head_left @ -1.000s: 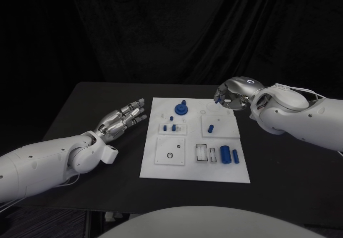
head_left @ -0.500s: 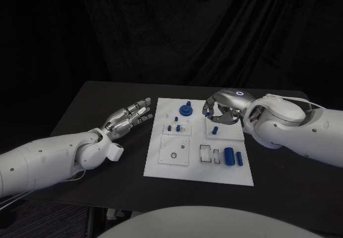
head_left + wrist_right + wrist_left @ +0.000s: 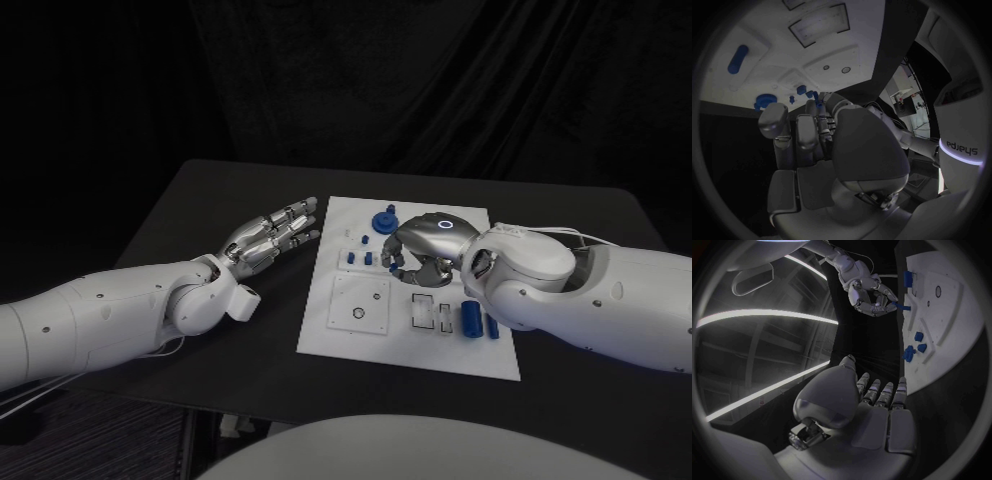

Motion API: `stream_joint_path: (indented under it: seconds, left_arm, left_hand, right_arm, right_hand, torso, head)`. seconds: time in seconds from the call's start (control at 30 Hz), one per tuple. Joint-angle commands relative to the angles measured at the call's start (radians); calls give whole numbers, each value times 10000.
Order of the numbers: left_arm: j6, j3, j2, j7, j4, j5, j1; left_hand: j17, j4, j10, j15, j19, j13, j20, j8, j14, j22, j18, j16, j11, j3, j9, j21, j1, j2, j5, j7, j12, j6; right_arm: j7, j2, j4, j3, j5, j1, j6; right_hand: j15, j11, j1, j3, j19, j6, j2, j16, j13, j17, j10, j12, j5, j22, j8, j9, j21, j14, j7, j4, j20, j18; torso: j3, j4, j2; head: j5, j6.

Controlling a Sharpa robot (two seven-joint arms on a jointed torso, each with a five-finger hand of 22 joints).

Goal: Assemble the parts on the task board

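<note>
The white task board (image 3: 378, 339) lies mid-table. My right hand (image 3: 420, 249) hovers over the board's middle, fingers curled down, pinching a small blue part (image 3: 902, 306) at its fingertips (image 3: 821, 107). My left hand (image 3: 271, 236) hovers open just left of the board, holding nothing. On the board stand a round blue knobbed piece (image 3: 385, 220) at the far edge and small blue pegs (image 3: 362, 258) near the middle. A thick blue cylinder (image 3: 473, 317) and a slim blue piece (image 3: 492, 327) lie at its right side. The right hand hides the board's middle right.
The board carries raised white blocks with a round hole (image 3: 356, 313) and rectangular slots (image 3: 424, 310). The black table (image 3: 216, 200) runs out on both sides of the board. A dark curtain hangs behind.
My right hand has come from the board's far right corner inward over the board's middle, still carrying the small blue part. The left hand has stayed where it was.
</note>
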Motion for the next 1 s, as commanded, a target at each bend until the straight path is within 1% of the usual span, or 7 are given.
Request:
stream_joint_path:
  seconds: [0.03, 0.33, 0.6, 0.73, 1.0]
  left_arm:
    - [141, 11, 36, 1749, -1, 72, -21]
    - [133, 11, 64, 1768, 26, 72, -40]
    - [137, 11, 70, 1741, 34, 72, -46]
    - [155, 11, 88, 1725, 24, 73, -48]
    - [207, 11, 101, 1682, 1, 73, -63]
  left_hand:
    - [13, 7, -9, 80, 16, -2, 82, -21, -9, -17, -8, 5, 49, 68, -4, 20, 101, -20, 69, -8, -29, -71]
    - [7, 13, -17, 87, 18, -4, 94, -20, -25, -20, -6, -1, 44, 80, -3, 20, 100, -16, 64, -11, -38, -69]
    - [7, 14, -18, 82, 17, -3, 93, -20, -25, -26, -3, -1, 43, 84, -3, 19, 99, -18, 64, -11, -37, -73]
    - [7, 14, -18, 82, 17, -3, 93, -20, -25, -26, -3, -1, 43, 84, -3, 19, 99, -18, 64, -11, -37, -73]
    - [7, 7, -24, 80, 16, -4, 95, -20, -25, -38, 3, -1, 39, 114, -4, 18, 115, -10, 91, -10, -42, -86]
  right_arm:
    - [-231, 143, -19, 4, -814, -128, 401]
    - [-287, 547, -242, 4, -1168, -450, 616]
    - [-321, 617, -370, 4, -1257, -567, 664]
    - [-317, 650, -393, 5, -1267, -660, 590]
    - [-200, 781, -489, 6, -1273, -875, 211]
  right_hand:
    - [65, 15, -60, 24, -39, -70, -11, 16, -7, 23, -32, -60, -62, 1216, -60, 2, 3, -7, 23, 56, 16, 33]
    - [68, 16, -47, 38, -43, -88, -9, 19, -17, 26, -39, -75, -52, 1215, -76, 0, -5, -8, 25, 49, 20, 35]
    - [70, 18, -38, 47, -48, -99, -10, 18, -23, 23, -41, -84, -44, 1213, -85, -1, -18, -10, 28, 42, 23, 37]
    - [71, 22, -44, 46, -39, -102, -13, 22, -27, 27, -40, -88, -46, 1219, -89, -1, 5, -8, 32, 45, 24, 33]
    - [72, 22, -49, 44, -17, -103, -17, 70, -29, 88, -34, -89, -48, 1233, -91, 0, 59, 16, 33, 47, 25, 23]
  torso:
    - [-2, -8, -2]
    - [-3, -5, -3]
    - [-11, -7, -6]
    - [-10, -2, -9]
    - [-13, -11, -8]
  head:
    - [35, 1]
    - [61, 1]
    - [109, 1]
    - [119, 1]
    - [195, 1]
